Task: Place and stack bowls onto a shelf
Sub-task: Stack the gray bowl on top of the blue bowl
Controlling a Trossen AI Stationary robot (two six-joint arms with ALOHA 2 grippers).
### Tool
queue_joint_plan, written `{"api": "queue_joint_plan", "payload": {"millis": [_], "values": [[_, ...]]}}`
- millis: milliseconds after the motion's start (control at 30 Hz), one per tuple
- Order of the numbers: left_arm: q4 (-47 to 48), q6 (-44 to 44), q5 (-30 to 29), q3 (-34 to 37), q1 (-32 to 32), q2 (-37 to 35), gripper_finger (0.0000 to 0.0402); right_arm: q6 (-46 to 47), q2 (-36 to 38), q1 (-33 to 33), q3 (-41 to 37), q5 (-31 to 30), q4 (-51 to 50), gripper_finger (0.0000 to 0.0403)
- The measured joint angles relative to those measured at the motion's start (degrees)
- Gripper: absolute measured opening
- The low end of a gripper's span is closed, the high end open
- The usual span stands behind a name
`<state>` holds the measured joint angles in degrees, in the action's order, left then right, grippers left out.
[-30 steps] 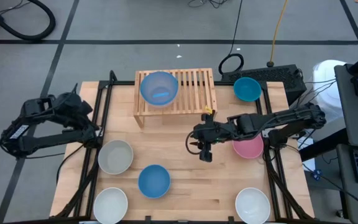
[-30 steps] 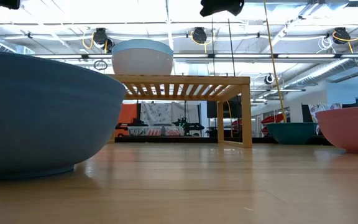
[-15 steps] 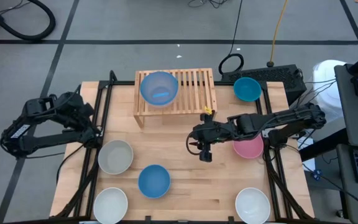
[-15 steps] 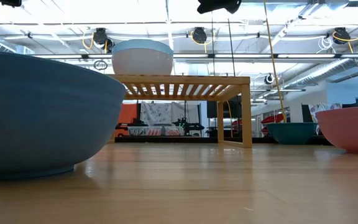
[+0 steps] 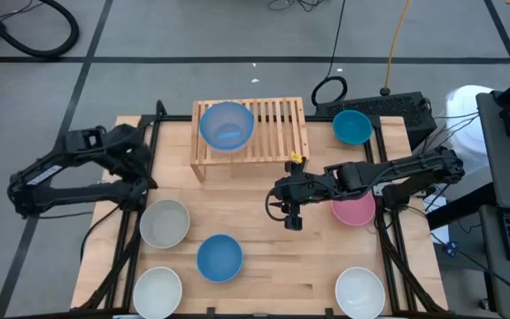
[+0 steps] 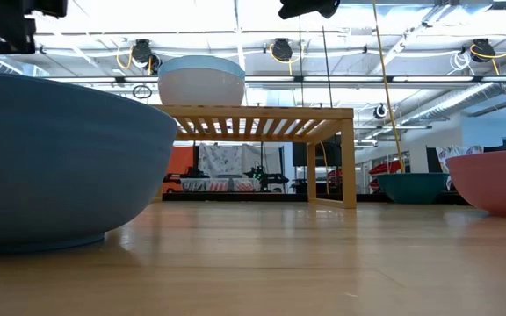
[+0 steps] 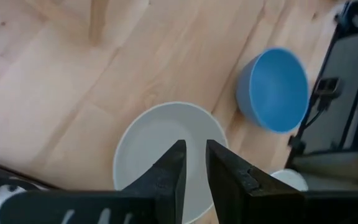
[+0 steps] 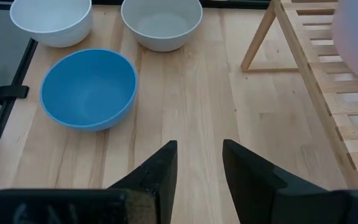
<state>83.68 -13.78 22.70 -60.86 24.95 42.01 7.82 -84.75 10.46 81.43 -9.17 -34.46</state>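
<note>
Since a second ago, only the left arm is shifting: from above, the left gripper [image 5: 140, 152] is swinging in from the table's left edge toward the grey-beige bowl [image 5: 165, 222], while the right gripper [image 5: 288, 213] is hanging unchanged over mid-table, beside the pink bowl [image 5: 354, 210]. On the shelf [image 5: 282, 128] one pale blue bowl [image 5: 227, 124] is sitting; a teal bowl [image 5: 351, 127], a blue bowl [image 5: 219, 257] and two white bowls [image 5: 158, 290] are waiting on the wood. Looking level across the table, the shelf [image 6: 262, 112] is carrying that bowl [image 6: 201, 81] at its left end. Through the left wrist camera, the fingers [image 7: 173, 171] are standing slightly parted, holding nothing, above the grey-beige bowl [image 7: 148, 149]. Dropping one finger inside its rim would probably grip best. Through the right wrist camera, its fingers [image 8: 157, 165] are spread and empty over bare wood.
</note>
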Motion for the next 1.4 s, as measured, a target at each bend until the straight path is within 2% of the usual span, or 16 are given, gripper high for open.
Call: {"api": "queue_joint_plan", "payload": {"millis": [100,333,400,500,567,767,933,1067,1400], "values": [[-0.06,-0.99,0.00,0.00,0.02,3.03,0.0067,0.02,0.00,0.00,0.00,0.00,0.00,0.0121],[-0.76,-17.83,-0.48,0.02,-1.88,9.66,0.0067,0.00,0.00,0.00,0.00,-0.26,-0.02,0.0121],[-0.70,-22.07,-2.98,0.00,-3.98,10.78,0.0067,-0.01,0.00,0.02,0.00,-1.33,-0.02,0.0121],[-0.69,-30.43,-10.47,0.00,-7.52,12.10,0.0067,-0.82,0.00,0.11,0.00,-1.51,-0.02,0.0121],[-0.71,-34.36,-13.43,0.00,-9.80,12.17,0.0067,-1.22,0.00,0.13,0.00,-1.47,-0.04,0.0121],[-1.27,-34.38,-17.86,0.00,-18.21,12.14,0.0067,-2.63,0.00,0.13,0.00,-1.36,-0.04,0.0121],[-2.60,-30.69,-22.85,0.39,-26.00,12.72,0.0067,-2.76,0.00,0.13,0.00,-1.31,-0.06,0.0121],[-7.47,-32.44,-23.19,4.36,-30.58,13.13,0.0067,-2.73,0.00,0.13,0.00,-1.31,-0.05,0.0121],[-22.75,-54.76,-19.49,14.14,-38.54,13.51,0.0067,-2.71,1.87,0.15,0.02,-1.31,-0.11,0.0121]]}}
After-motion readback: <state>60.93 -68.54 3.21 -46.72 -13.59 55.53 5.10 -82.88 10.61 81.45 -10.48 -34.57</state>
